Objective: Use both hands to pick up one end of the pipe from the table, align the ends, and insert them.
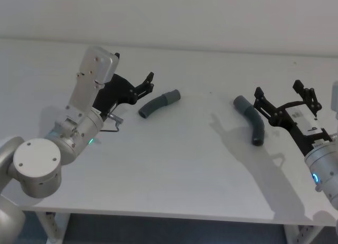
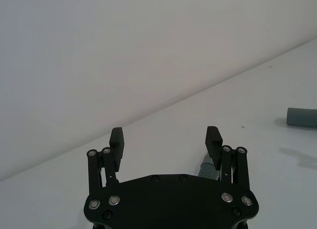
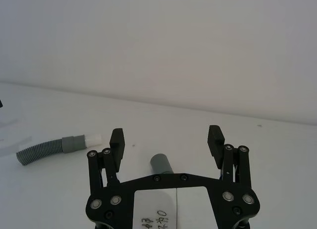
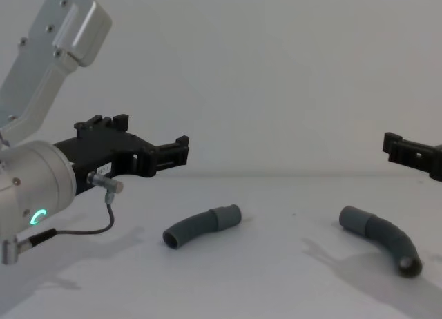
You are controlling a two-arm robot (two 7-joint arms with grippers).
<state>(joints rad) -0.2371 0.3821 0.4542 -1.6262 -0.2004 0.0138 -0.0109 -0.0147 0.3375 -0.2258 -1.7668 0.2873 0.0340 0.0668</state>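
Left piece point(image 1: 158, 103), right piece point(image 1: 252, 120) flat on table point(image 1: 185, 165), either side of table centre, cuffs point(image 1: 171, 96) inward. Left gripper point(image 1: 149, 81), right gripper point(image 1: 277, 88) jaws spread wide, empty, each raised beside own piece

Left tool point(image 1: 149, 81) and right tool point(image 1: 277, 87) both aloft, jaws wide apart.

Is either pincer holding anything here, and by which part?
Nothing is held. The left pincer and right pincer are open; the left pipe piece and right pipe piece lie free on the table.
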